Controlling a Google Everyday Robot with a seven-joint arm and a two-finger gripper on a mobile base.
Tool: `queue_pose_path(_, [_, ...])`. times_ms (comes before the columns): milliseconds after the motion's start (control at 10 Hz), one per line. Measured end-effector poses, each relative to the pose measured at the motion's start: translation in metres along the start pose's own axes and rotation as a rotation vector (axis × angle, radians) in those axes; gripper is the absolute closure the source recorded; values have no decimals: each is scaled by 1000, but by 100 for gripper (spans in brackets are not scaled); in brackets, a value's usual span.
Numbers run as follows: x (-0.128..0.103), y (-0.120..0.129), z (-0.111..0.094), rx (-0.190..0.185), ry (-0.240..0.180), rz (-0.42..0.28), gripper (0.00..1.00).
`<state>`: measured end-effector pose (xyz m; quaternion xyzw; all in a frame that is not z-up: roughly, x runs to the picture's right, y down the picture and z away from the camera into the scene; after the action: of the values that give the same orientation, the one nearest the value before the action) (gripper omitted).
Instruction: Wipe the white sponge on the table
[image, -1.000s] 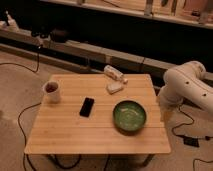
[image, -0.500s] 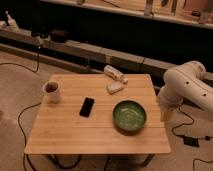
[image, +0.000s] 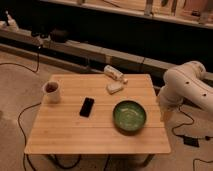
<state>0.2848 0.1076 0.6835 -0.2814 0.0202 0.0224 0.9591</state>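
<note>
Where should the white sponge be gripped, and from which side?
Probably grip the white sponge across its short width, coming straight down from above: it lies flat on the table, with the white bottle close behind. The end effector hangs beside the table's right edge.

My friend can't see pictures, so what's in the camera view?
A white sponge lies near the far edge of a wooden table, beside a white bottle, with a mug, black phone and green bowl. The robot's gripper hangs beyond the table's right edge.
</note>
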Motion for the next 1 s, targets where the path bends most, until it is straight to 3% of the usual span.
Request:
queue_pose_path(500, [-1,-2,-1,5,-2,-3,35])
queue_pose_path(600, [-9,-12,-6,30,-13,-34,35])
queue_pose_path(700, [-27,-26,-15,70,-43,-93,35])
queue_pose_path(1000, [-105,-81,-54,268,-208,-334,35])
